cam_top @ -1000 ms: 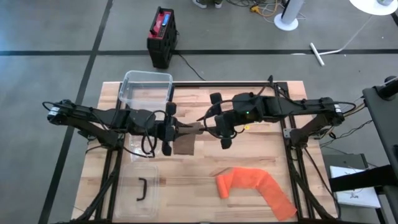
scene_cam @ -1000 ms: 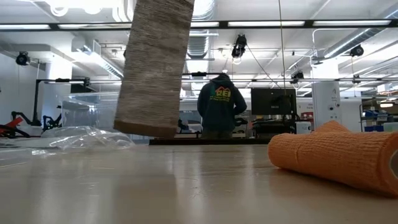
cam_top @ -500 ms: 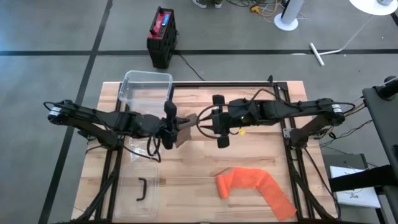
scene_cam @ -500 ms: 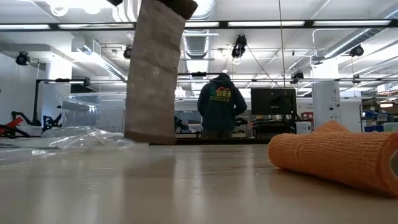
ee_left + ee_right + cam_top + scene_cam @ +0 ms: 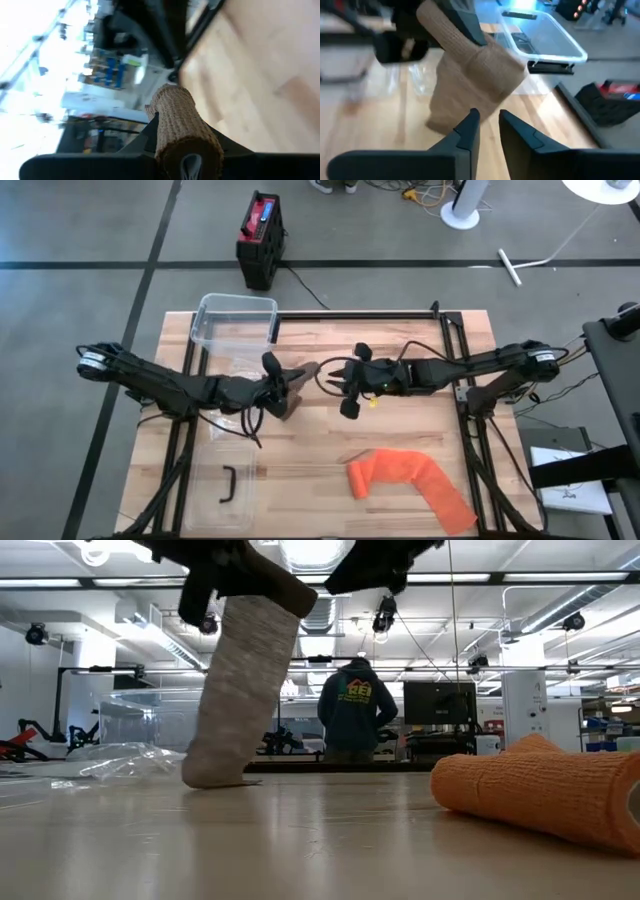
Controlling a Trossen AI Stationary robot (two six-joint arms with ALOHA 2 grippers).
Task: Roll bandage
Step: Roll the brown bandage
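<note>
A tan-brown bandage (image 5: 294, 396) hangs over the table's middle; in the low view the bandage (image 5: 246, 680) slants down from the top of the picture. My left gripper (image 5: 280, 385) is shut on its upper end and shows in the low view (image 5: 222, 562) at the top. My right gripper (image 5: 343, 380) is just right of the bandage. In the right wrist view its fingertips (image 5: 488, 120) are a narrow gap apart with nothing between them, right at the bandage (image 5: 472, 70). I cannot tell whether they touch it. An orange bandage (image 5: 410, 480) lies at the near right. My left gripper pinches the tan bandage's bunched upper end (image 5: 186, 142) between its two fingers. The fingers come roughly level from the table's left. The bandage hangs slanting below them, and its lower end (image 5: 212, 778) rests on the table.
A clear plastic box (image 5: 237, 320) stands at the far left, and a clear lid with a dark handle (image 5: 226, 483) lies at the near left. The orange bandage also shows in the low view (image 5: 545, 795) at the right. A person (image 5: 350, 710) stands in the room beyond the table.
Both grippers have gone down toward the table. My left gripper has carried the tan bandage down with it. The bandage's lower end hung clear of the table a second ago. It now rests on the wood, and the strip leans instead of hanging straight.
</note>
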